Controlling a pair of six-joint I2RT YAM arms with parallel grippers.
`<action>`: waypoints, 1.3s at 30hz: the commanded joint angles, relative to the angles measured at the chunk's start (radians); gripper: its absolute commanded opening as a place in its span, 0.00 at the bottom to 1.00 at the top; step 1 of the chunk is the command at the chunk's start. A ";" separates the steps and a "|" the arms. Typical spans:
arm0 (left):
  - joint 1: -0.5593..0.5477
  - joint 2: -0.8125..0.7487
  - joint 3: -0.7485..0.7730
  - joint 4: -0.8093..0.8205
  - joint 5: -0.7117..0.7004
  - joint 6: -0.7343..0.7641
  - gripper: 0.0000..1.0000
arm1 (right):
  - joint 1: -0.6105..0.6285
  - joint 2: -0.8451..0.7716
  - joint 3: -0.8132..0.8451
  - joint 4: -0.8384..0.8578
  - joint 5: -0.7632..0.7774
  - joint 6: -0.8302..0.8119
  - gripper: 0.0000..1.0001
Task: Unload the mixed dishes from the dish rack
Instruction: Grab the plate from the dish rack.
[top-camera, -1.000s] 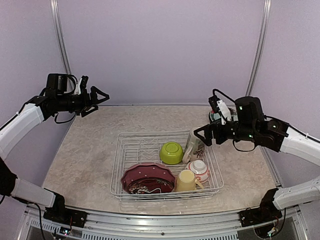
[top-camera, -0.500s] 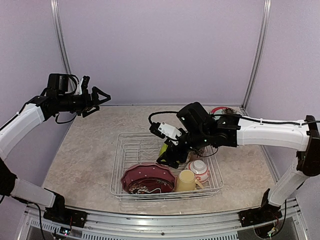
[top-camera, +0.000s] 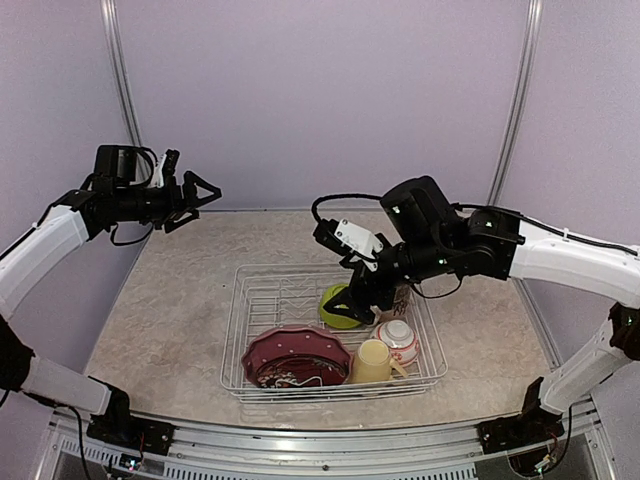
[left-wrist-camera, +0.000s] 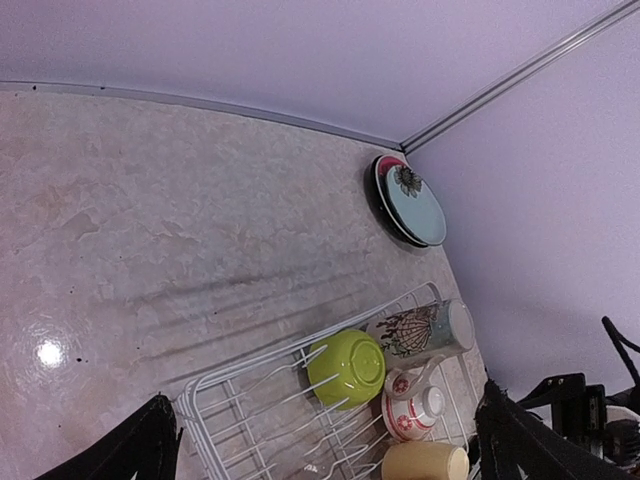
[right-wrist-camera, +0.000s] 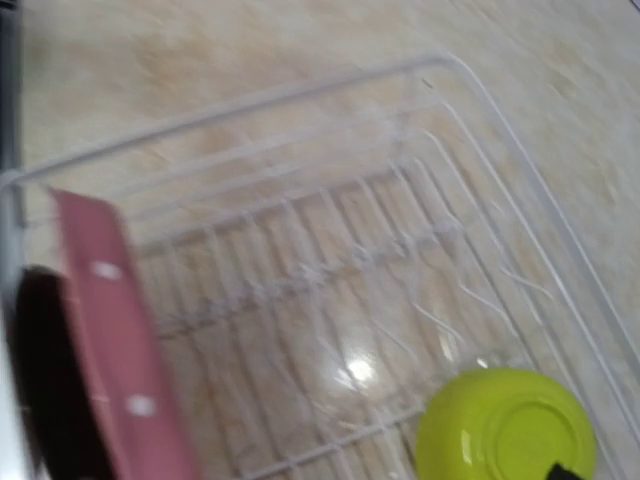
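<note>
The beige marbled desk (top-camera: 170, 300) carries the white wire dish rack (top-camera: 268, 293) near its front middle, and a stack of plates (left-wrist-camera: 412, 203) sits in the far right corner.

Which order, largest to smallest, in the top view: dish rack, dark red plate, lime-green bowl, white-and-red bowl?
1. dish rack
2. dark red plate
3. lime-green bowl and white-and-red bowl: look alike, green one partly covered, so unranked.
</note>
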 joint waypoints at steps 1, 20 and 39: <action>0.002 0.014 0.026 -0.008 0.022 0.007 0.99 | 0.021 0.040 0.031 -0.086 -0.124 -0.034 0.94; 0.011 0.052 0.024 0.001 0.045 -0.007 0.99 | 0.026 0.377 0.315 -0.333 -0.206 -0.271 0.58; 0.018 0.039 0.022 0.005 0.050 -0.012 0.99 | 0.064 0.465 0.414 -0.375 -0.160 -0.255 0.12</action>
